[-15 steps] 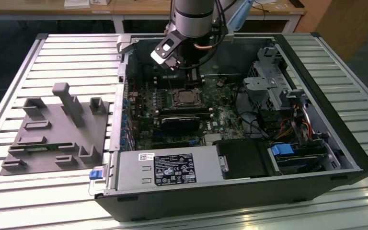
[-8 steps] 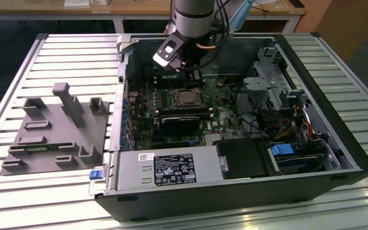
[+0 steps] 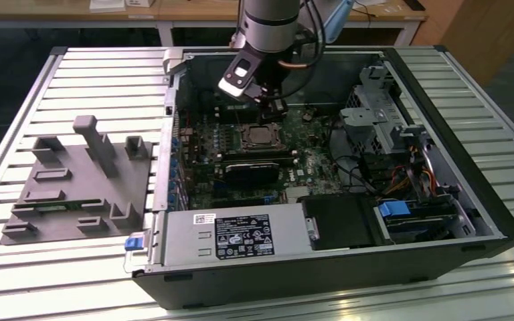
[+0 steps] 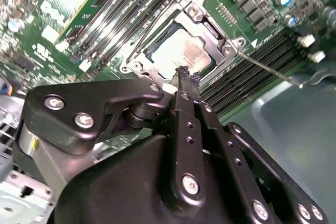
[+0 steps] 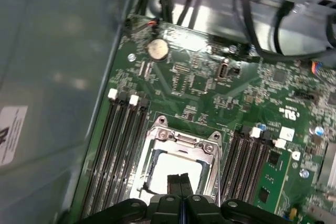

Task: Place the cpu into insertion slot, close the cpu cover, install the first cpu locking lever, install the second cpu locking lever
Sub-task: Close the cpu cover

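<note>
tool [image 5: 180, 183] pinched together, hovering over cpu [image 5: 161, 163]

Table [image 3: 88, 73]: silver, ribbed with parallel slats. Holder block [image 3: 69, 180] on it: plain matte grey. Computer case [image 3: 328, 281]: black outside, grey metal inside. Circuit board [image 3: 230, 184]: green, with fine pale tracing and white print in both wrist views. Chip [image 4: 178, 53]: pale silvery-grey, washed nearly white by glare. Cover [image 5: 181, 139]: bright silver frame. Memory slots [image 5: 118, 145]: black with white end clips. Coin battery [image 5: 157, 49]: silver. Gripper [image 4: 186, 74]: black, silver screw heads. Arm [image 3: 270, 20]: light grey. Power supply [image 3: 190, 234]: silver, black-and-white label. Latch [image 3: 134, 243]: blue. Cables [image 3: 409, 177]: orange and possibly yellow, hard to tell. Desk [image 3: 203, 10]: tan wood.
</note>
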Available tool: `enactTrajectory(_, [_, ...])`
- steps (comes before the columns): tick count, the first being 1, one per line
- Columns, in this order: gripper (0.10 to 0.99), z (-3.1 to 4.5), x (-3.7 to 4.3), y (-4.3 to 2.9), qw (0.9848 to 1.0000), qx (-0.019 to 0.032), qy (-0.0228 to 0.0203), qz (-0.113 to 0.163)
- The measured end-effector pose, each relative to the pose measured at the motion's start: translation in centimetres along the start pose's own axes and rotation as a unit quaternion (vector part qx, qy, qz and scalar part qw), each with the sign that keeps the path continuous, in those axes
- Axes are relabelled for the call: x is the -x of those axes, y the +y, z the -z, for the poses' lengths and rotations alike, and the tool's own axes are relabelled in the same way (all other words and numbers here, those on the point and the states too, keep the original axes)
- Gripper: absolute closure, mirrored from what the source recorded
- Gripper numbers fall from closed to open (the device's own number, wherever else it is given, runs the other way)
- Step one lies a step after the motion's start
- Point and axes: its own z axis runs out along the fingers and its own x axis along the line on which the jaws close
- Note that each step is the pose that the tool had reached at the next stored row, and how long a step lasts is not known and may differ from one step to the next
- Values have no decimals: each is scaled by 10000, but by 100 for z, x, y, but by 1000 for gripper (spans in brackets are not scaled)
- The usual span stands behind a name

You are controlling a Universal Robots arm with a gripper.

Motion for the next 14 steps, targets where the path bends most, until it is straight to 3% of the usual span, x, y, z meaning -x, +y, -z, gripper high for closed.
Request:
enactTrajectory(4, [984, 0, 0, 0, 9994, -9, 14, 359])
enactTrajectory(7, [984, 0, 0, 0, 9980, -15, 24, 636])
enactTrajectory(11, [984, 0, 0, 0, 9950, -24, 38, 994])
enactTrajectory(14, [984, 0, 0, 0, 9919, -31, 48, 1271])
